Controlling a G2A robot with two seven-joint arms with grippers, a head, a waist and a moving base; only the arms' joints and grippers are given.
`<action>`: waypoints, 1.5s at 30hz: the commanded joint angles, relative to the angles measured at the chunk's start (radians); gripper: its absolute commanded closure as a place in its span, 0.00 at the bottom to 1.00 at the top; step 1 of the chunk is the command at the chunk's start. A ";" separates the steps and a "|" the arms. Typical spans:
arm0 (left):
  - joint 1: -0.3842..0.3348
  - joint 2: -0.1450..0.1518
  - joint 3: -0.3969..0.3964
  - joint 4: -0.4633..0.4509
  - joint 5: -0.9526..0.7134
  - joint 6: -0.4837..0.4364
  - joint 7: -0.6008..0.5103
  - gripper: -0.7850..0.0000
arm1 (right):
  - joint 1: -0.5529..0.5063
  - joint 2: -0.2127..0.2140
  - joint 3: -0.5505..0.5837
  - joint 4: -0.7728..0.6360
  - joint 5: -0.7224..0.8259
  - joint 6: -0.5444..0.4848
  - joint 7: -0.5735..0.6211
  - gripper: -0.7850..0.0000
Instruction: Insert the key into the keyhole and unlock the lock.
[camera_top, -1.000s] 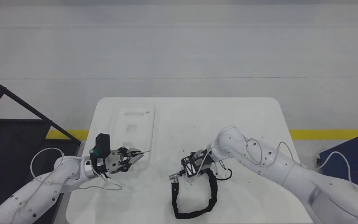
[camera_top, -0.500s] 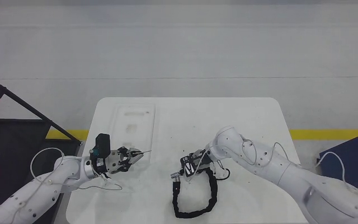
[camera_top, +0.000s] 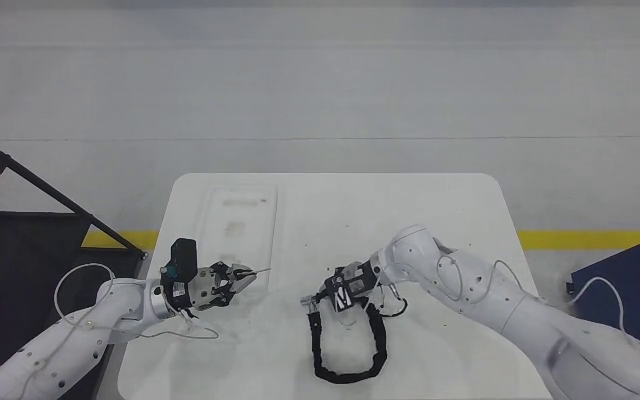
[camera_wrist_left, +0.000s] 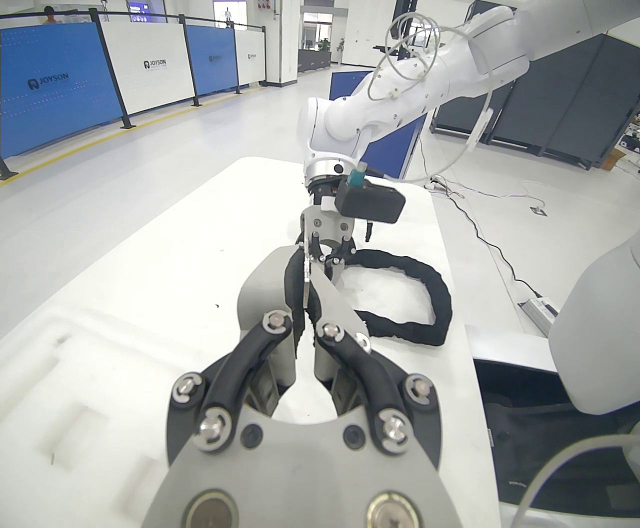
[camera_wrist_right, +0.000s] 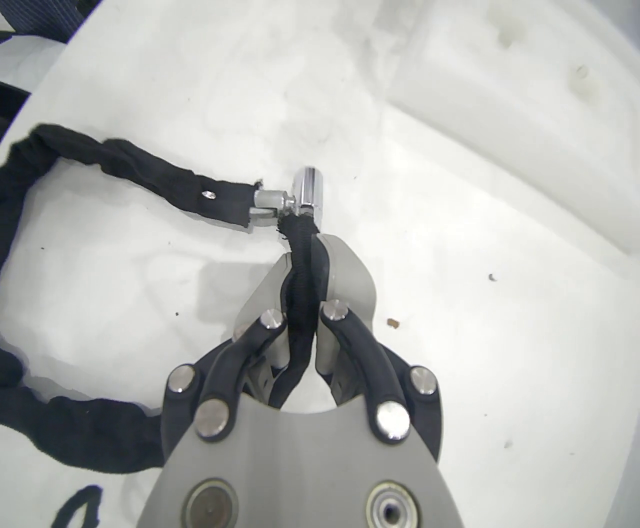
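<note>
Shifting since a second ago, the right arm (camera_top: 470, 290) has carried the chain (camera_top: 345, 374) and its lock (camera_wrist_right: 310, 187) slightly away from the robot, the right end effector (camera_wrist_right: 305, 250) pressed together on the black sleeve just behind the lock's metal cylinder, the loop trailing back on the bench (camera_top: 450, 210) toward the near edge. The left end effector (camera_wrist_left: 306, 285) has stayed put, pinching the key (camera_wrist_left: 305, 270) with the blade aimed across at the lock, well apart from it. A white foam tray (camera_top: 240, 215) lies at the bench's far left, off that line; the right fingers (camera_wrist_right: 350, 272) cover the sleeve's end.
</note>
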 joint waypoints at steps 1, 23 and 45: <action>0.000 0.000 0.000 0.000 0.000 0.000 0.000 1.00 | -0.009 0.026 0.018 -0.027 -0.037 0.019 -0.083 1.00; 0.000 0.000 0.000 0.000 0.000 0.000 0.000 1.00 | -0.149 0.231 0.092 -0.166 -0.084 0.571 -1.078 1.00; 0.000 0.000 0.000 0.000 0.000 0.000 0.000 1.00 | -0.087 0.185 -0.021 -0.140 0.232 0.628 -1.135 1.00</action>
